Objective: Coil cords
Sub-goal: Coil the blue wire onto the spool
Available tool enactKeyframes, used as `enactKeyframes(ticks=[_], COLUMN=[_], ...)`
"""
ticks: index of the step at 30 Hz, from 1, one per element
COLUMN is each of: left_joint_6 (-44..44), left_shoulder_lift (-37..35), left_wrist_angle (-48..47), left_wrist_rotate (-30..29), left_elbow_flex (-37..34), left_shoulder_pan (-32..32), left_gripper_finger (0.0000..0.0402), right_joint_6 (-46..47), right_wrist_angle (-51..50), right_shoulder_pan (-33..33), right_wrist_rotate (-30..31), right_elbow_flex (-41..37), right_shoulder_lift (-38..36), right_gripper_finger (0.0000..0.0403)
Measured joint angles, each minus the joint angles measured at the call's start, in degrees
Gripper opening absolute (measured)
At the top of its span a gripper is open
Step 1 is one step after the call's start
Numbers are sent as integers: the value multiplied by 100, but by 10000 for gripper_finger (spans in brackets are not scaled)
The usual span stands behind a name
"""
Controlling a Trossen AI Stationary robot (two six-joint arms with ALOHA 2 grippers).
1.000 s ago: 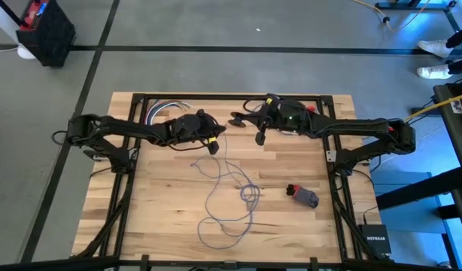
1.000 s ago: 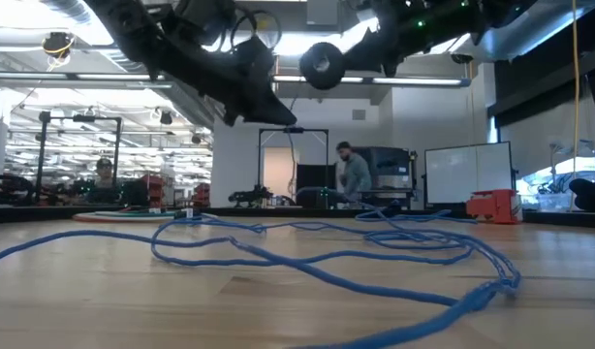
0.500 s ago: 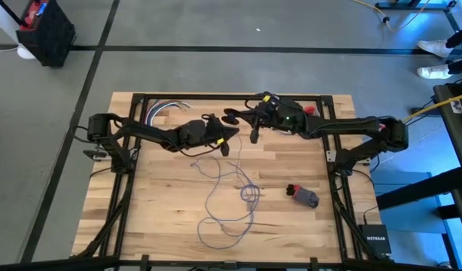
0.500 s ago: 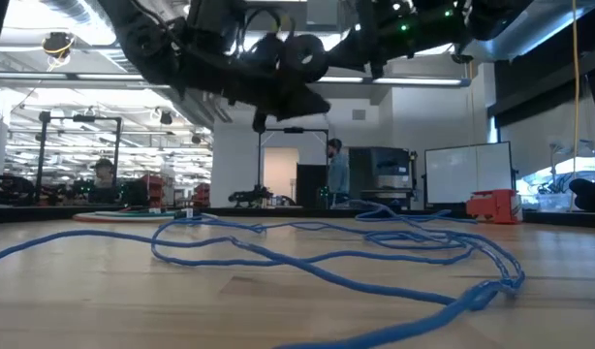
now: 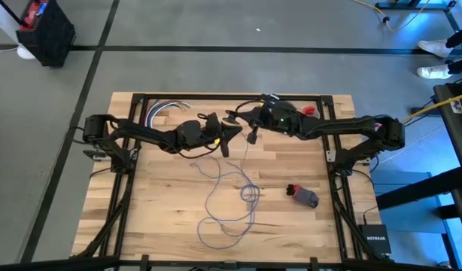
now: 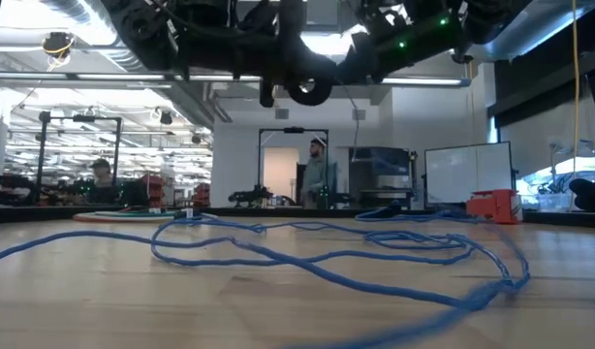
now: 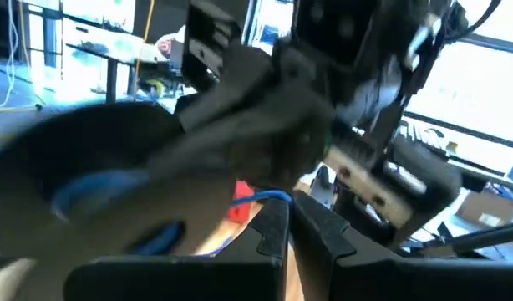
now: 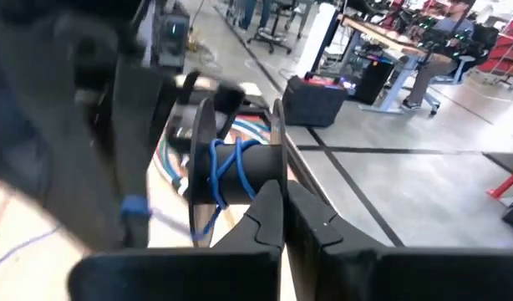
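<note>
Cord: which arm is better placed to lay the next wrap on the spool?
Left, probably. The left pincer looks shut on the cord right beside the spool. The right pincer seems to hold that spool by its flange, so it is occupied.

- Both grippers meet over the table's [image 5: 141, 218] far-centre part: left gripper [image 5: 225, 141] just left of right gripper [image 5: 248, 134], near touching.
- Spool [image 8: 236, 171] between them, cord turns on its core, held up off the table.
- Cord [image 5: 231, 197] runs down from the grippers into loose loops at mid-table, nearer the front.
- Small device [image 5: 303, 196] right of the loops.
- Spare cables [image 5: 162, 109] at the far-left edge.
</note>
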Motion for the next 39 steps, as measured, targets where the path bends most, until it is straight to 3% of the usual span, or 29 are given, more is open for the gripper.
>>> enactKeyframes(ticks=[5,23,29,33,39], left_joint_6=[164,1226,1617,1424,857], left_shoulder_lift=[-379,-1710,-1729,-1723,-1723], left_wrist_angle=[-444,-4034,-4499,-4663,-4721], left_wrist_rotate=[-19,22,20,18,263], left_elbow_flex=[-4,14,13,11,9], left_shoulder_pan=[60,494,575,570,448], left_gripper_finger=[2,2,6,14,69], right_joint_6=[-363,-405,-234,-229,-227], right_wrist_angle=[-261,-895,-949,-1030,-1083], right_shoulder_pan=[2,-17,-7,-11,-11], right_wrist_rotate=[-13,-104,-288,-164,-150], right_elbow_flex=[13,57,94,103,103], right_shoulder_lift=[-8,12,11,11,9], right_gripper_finger=[3,3,3,3,3])
